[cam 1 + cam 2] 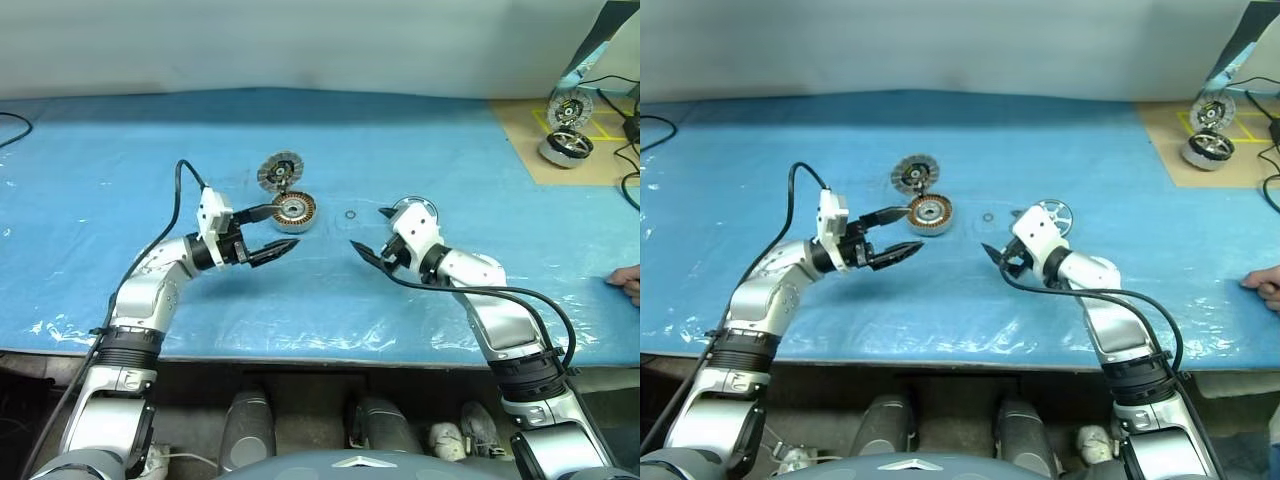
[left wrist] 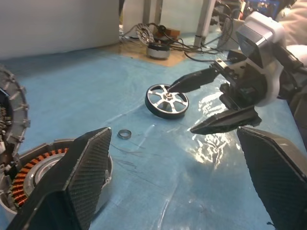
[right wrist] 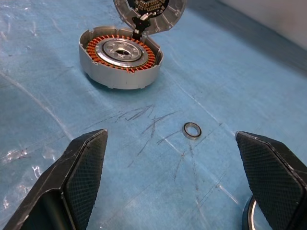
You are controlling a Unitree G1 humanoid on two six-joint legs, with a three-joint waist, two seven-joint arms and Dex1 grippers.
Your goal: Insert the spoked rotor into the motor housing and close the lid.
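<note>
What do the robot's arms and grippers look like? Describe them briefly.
Both arms are silver-grey metal with black ribbed joint collars. Each wrist carries a white boxy block, and a black cable loops along each arm. The left gripper and right gripper each have two black, tapered fingers with cross-hatched inner pads.

Motor housing (image 3: 120, 60): squat round silver-grey cup, sitting open and upright on the blue sheet (image 1: 120, 200), with a ring of copper windings around a metal hub inside. Lid (image 1: 279, 171): round ribbed grey disc with a dark centre, joined to the housing's far rim and standing swung up, inner face showing. Spoked rotor (image 2: 167, 100): shiny silver wheel with open gaps and a small hub, resting slightly tilted on the sheet, well apart to the housing's right.
</note>
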